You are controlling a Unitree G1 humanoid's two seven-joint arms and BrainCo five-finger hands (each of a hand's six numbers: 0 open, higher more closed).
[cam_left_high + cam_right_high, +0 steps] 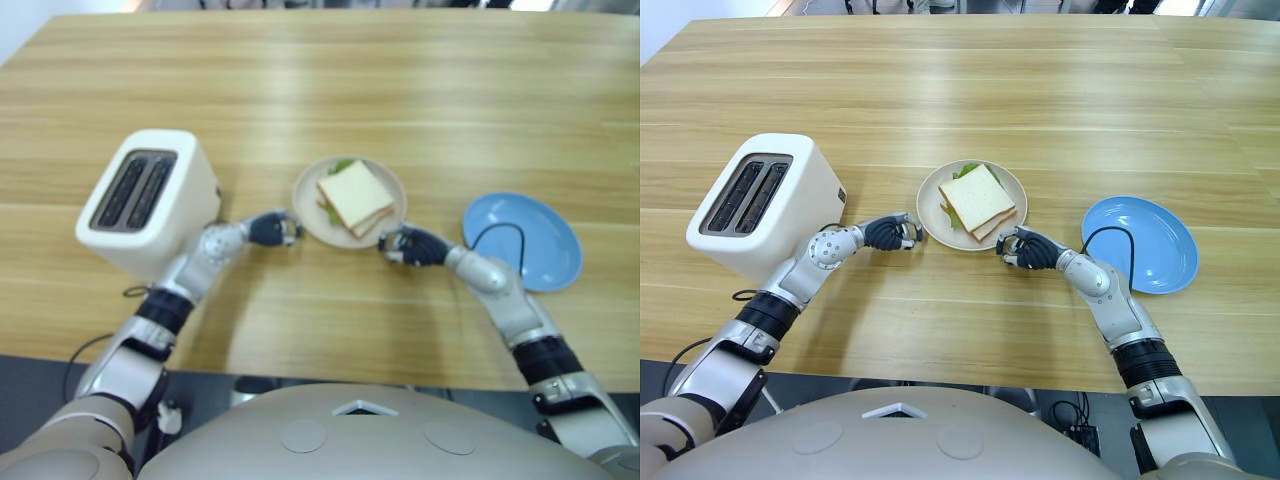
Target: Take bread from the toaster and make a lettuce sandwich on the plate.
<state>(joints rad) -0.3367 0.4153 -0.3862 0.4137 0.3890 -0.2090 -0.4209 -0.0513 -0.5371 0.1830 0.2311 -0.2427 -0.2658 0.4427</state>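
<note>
A cream plate [932, 204] in the middle of the table carries a sandwich [978, 198]: two bread slices with green lettuce [967, 170] peeking out at the far edge. A white toaster [760, 201] stands to the left, its two slots dark with no bread showing. My left hand [890, 234] rests on the table just left of the plate, fingers curled, holding nothing. At the plate's near right edge lies my right hand [1025, 248], also curled and holding nothing.
A blue plate [1140, 243] sits at the right, just beyond my right forearm. A black cable runs off the table edge near the toaster. Bare wooden tabletop stretches away behind the plates.
</note>
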